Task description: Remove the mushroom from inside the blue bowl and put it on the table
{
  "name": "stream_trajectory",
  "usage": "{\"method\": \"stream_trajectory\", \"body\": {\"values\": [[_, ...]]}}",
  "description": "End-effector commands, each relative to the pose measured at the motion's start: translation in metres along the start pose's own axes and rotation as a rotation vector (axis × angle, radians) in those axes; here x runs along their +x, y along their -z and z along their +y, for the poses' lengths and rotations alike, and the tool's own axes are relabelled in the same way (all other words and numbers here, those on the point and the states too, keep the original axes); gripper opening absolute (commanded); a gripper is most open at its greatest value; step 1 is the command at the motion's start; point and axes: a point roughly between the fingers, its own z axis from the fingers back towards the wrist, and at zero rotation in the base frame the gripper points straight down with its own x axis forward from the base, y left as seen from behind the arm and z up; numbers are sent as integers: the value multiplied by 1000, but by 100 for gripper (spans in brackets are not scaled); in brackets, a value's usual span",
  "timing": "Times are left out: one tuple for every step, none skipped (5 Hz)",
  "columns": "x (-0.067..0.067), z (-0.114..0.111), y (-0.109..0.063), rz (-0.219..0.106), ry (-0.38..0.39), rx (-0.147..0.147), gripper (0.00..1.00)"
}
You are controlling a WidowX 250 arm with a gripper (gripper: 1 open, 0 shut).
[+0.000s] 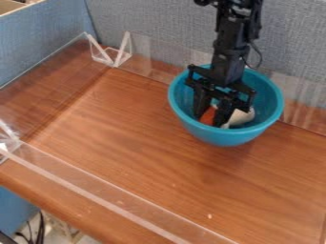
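The turquoise blue bowl [219,135] sits on the right side of the brown wood-grain table [109,143]. Inside it lies the mushroom [209,116], its orange-red cap to the left and the cream stem poking out to the right. My black gripper [222,108] reaches straight down into the bowl, and its fingers are drawn together on the mushroom, covering the middle of it. The mushroom still rests low in the bowl.
Low clear plastic walls [76,186] edge the table along the front and left. A small clear triangular stand [117,50] sits at the back left. Blue fabric panels [45,43] rise behind the table.
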Motion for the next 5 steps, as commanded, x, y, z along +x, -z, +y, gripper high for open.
{"method": "stream_trajectory", "body": {"values": [[4, -6, -22, -63, -39, -2, 0], [2, -8, -25, -68, -90, -8, 0], [1, -14, -31, -71, -114, -11, 0], [0, -21, -35, -71, -137, -13, 0], [3, -21, -34, -70, -152, -15, 0]]}}
